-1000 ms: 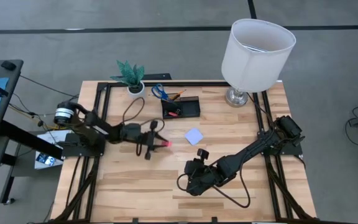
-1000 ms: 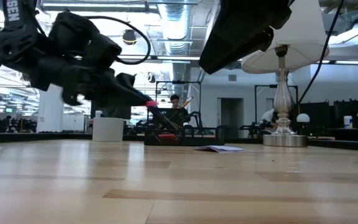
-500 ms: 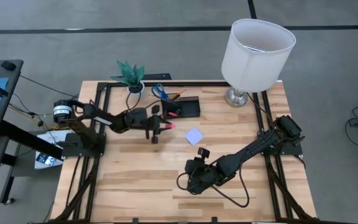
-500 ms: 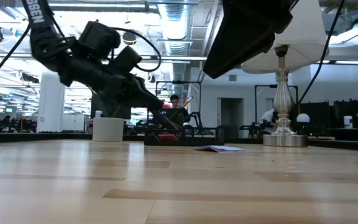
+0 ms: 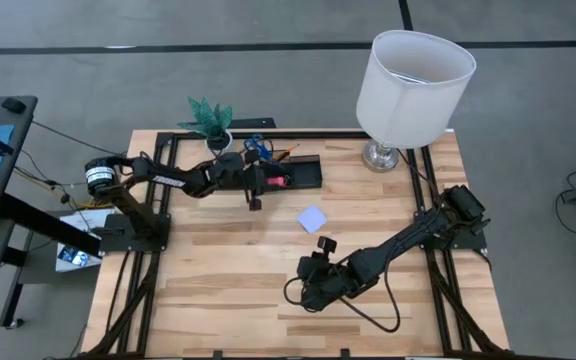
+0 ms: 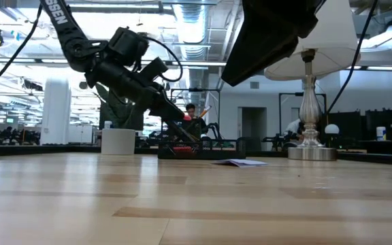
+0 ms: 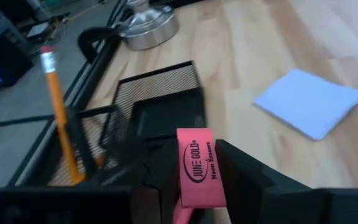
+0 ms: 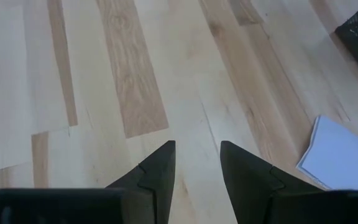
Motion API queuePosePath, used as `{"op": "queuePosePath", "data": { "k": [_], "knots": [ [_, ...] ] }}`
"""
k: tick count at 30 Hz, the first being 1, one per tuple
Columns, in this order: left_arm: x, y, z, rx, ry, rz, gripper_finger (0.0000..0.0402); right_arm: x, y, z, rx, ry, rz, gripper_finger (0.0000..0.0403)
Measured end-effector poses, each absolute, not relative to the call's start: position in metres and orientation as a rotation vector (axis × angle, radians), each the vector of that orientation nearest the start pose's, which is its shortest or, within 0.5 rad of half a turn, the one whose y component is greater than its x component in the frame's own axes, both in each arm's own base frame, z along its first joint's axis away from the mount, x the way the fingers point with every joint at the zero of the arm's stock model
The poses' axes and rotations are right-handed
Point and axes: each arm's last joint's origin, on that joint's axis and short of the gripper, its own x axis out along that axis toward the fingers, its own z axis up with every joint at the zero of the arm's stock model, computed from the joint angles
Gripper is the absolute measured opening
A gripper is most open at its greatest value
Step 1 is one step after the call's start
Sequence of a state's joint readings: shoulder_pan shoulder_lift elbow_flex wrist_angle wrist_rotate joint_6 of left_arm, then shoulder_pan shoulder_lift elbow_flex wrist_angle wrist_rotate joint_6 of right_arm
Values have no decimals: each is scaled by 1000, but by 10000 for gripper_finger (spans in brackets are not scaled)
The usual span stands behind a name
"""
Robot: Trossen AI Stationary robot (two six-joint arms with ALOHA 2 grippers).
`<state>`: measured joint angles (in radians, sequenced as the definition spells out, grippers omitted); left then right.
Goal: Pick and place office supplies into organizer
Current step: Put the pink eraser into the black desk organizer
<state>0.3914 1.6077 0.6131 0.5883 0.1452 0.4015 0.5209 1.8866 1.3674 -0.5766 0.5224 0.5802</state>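
Pink rubber marks the step in hand: the left gripper [image 7: 194, 186] has its jaws closed on a pink eraser [image 7: 197, 163], and in the high view that gripper [image 5: 264, 181] hangs right at the left end of the black organizer [image 5: 306, 178], which stands at the far edge of the desk [image 5: 218, 300] between the white plant pot [image 5: 218, 143] and the lamp [image 5: 408, 90]. Judging by how things lie, the task is partway through: blue-handled scissors [image 5: 255, 146] and an orange pencil [image 5: 284, 151] already stand in the taller cup section, the eraser is about to be dropped in but is not yet released, and the pale lavender note pad [image 5: 312, 219] lies on the bare wood near the organizer, waiting its turn. A pen or clips I cannot make out. The right gripper [image 8: 197, 168] waits low over the middle of the desk near its front, jaws partly apart with nothing between them, the pad just beyond. Only the left wrist view shows the eraser's printed face, the mesh tray beneath it and the pencil [image 7: 59, 115] upright; the overhead view alone gives the whole layout; the low view shows the left gripper [image 6: 175, 124] raised above the desk and a person seated far behind.
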Motion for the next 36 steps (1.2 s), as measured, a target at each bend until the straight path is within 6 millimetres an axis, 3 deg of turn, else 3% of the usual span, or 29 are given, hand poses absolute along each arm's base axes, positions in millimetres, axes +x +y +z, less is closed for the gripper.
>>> {"op": "queuePosePath", "data": {
  "k": [12,36],
  "knots": [
    [278,131,160,296,491,202,95,343,180,202,-14,898,-268,123],
    [276,128,154,430,582,171,95,344,177,202,-10,898,-276,123]
  ]
}}
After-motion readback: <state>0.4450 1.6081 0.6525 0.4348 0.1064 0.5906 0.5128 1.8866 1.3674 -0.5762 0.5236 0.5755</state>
